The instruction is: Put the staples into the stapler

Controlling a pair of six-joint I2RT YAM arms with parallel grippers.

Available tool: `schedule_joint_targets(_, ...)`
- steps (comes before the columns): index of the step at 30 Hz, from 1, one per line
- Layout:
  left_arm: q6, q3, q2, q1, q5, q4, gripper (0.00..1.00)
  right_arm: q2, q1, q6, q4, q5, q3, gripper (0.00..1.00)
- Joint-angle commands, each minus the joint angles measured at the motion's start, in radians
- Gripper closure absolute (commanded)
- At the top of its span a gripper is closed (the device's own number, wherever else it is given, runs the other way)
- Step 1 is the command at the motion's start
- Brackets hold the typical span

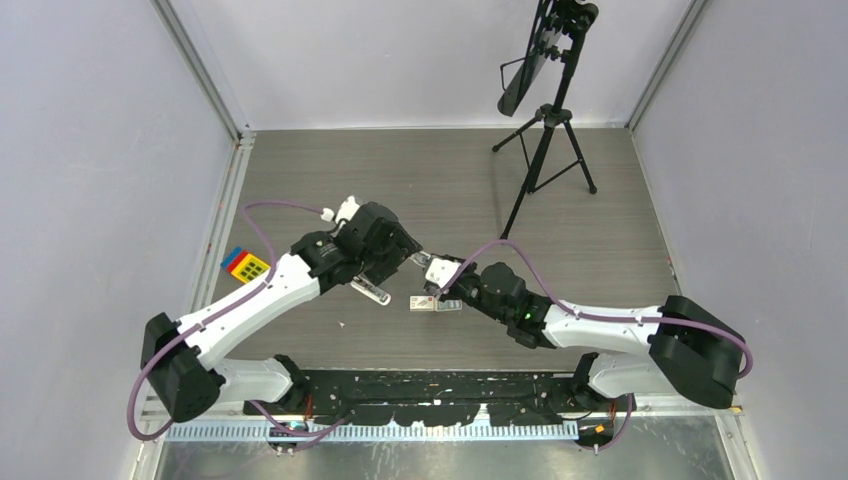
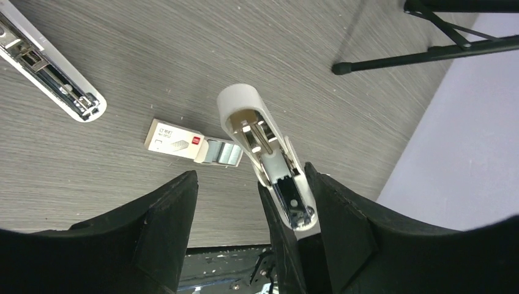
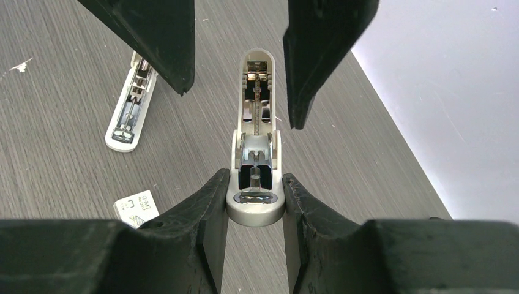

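right jaws clamp the stubby stapler (image 3: pixel 254 207), left jaws wide around it; slim stapler (image 3: pixel 125 122) lies apart.

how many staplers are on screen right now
2. One stapler is gripped at its base by the right pincer, raised off the table. The other stapler lies open on the table, left of the staple box. None seems hidden.

Your left arm (image 1: pixel 255 300) and right arm (image 1: pixel 600 325) angle inward, wrists close together. Your right gripper (image 3: pixel 255 177) is clamped on the stapler (image 3: pixel 257 116). Your left gripper (image 2: pixel 250 174) stands spread around its far end, possibly brushing it with one finger.
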Motion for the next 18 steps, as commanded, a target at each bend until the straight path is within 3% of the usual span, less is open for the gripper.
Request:
schedule_joint_targets(1,-0.070,0.034,0.035,-0.005,-0.038,-0.022,0.30,0.007,0.018,-0.037,0.060,0.032,0.025,1.00)
schedule_joint_targets(8,-0.153,-0.014,0.049,-0.014,-0.062,0.078,0.37,0.027,0.032,-0.038,0.064,0.035,0.029,1.00)
schedule_joint_targets(18,-0.200,-0.028,0.096,-0.032,-0.042,0.081,0.48,0.041,0.037,-0.031,0.086,0.034,0.023,1.00)
